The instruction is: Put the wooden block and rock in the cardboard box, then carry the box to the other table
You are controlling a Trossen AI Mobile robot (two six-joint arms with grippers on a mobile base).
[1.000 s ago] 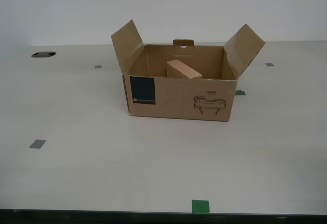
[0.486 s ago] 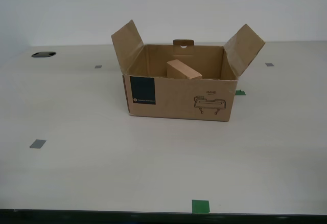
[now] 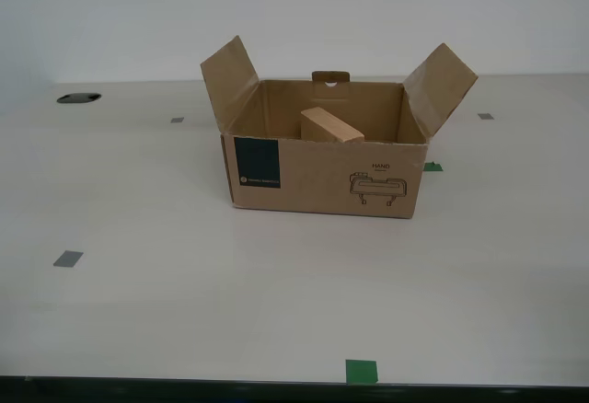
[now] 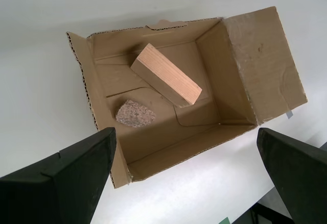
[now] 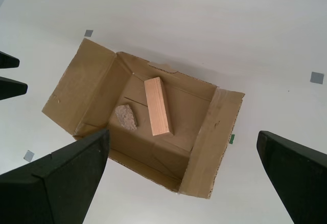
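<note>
While both of my arms hang high above it, the cardboard box (image 3: 324, 168) sits open near the middle of the exterior view on the smooth off-white surface (image 3: 138, 311). The wooden block (image 5: 157, 106) lies on the box floor, with the rock (image 5: 125, 117) just beside it, apart. My first gripper (image 5: 184, 175) has its fingers (image 5: 56, 180) spread wide and empty; my second gripper (image 4: 186, 170) is likewise wide and empty, looking down into the box.

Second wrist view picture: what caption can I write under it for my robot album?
Looking down past my second gripper, open, into the cardboard box holding the wooden block and the rock.
</note>
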